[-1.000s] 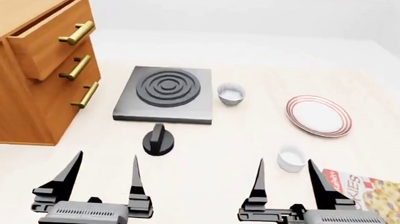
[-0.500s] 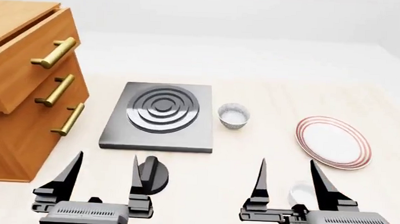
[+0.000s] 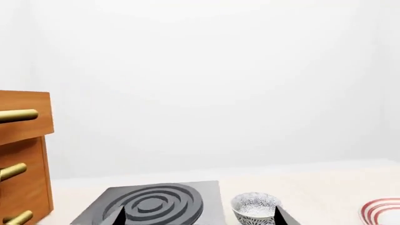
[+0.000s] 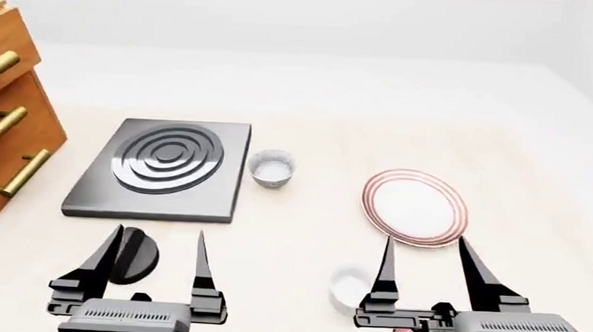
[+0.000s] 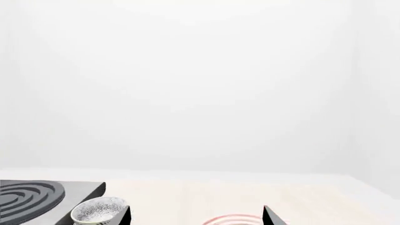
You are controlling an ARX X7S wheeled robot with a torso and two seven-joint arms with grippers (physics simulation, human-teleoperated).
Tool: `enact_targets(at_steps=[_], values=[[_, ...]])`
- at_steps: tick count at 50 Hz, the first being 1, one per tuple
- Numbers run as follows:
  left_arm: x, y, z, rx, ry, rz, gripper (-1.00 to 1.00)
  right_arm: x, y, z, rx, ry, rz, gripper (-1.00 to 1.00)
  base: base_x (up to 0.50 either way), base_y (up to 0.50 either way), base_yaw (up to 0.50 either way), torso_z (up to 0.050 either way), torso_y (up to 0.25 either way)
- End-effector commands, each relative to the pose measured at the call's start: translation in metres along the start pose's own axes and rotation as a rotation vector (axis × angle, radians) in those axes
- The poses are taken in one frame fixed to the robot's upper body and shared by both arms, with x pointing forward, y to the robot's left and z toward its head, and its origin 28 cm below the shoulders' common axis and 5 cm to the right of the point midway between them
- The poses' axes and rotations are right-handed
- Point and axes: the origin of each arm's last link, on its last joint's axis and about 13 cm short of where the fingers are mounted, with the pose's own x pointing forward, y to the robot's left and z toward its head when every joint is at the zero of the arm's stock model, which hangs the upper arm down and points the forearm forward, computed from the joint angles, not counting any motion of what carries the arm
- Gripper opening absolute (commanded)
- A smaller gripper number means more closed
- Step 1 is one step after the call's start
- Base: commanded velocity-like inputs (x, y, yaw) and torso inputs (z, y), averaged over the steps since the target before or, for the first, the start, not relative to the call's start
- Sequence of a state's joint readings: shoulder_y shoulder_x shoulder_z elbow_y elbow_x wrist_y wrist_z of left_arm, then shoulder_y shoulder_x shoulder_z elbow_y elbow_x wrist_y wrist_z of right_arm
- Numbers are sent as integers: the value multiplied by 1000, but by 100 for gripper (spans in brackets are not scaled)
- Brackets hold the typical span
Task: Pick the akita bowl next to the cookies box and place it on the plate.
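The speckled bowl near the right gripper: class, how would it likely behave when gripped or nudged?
The akita bowl looks rigid, so probably it won't flex. Its smooth round wall may slip between narrow fingers. Sitting upright on the flat table, it would likely slide rather than tip.

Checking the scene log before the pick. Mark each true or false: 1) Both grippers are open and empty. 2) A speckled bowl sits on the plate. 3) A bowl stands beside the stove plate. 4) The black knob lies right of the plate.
1) True: the left gripper and right gripper are open, holding nothing.
2) False: the plate is bare; the akita bowl sits on the table near the right gripper.
3) True: the other bowl stands beside the stove plate.
4) False: the black knob lies far to the plate's left, by the left gripper.
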State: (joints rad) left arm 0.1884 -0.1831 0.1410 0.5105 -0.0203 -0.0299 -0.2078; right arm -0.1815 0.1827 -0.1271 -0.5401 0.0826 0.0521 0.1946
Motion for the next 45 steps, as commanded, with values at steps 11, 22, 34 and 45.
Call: enact_targets(at_steps=[11, 22, 34, 45], values=[[0, -1, 0, -1, 2, -3, 100, 0, 0, -2, 1, 7, 1, 100, 0, -500, 0, 0, 0], [0, -1, 0, 0, 2, -4, 100, 0, 0, -1, 2, 8, 4, 100, 0, -500, 0, 0, 0], [0, -1, 0, 0, 2, -3, 100, -1, 0, 1, 1, 7, 5, 100, 0, -500, 0, 0, 0], [0, -1, 0, 1, 2, -3, 100, 0, 0, 0, 1, 8, 3, 100, 0, -500, 0, 0, 0]])
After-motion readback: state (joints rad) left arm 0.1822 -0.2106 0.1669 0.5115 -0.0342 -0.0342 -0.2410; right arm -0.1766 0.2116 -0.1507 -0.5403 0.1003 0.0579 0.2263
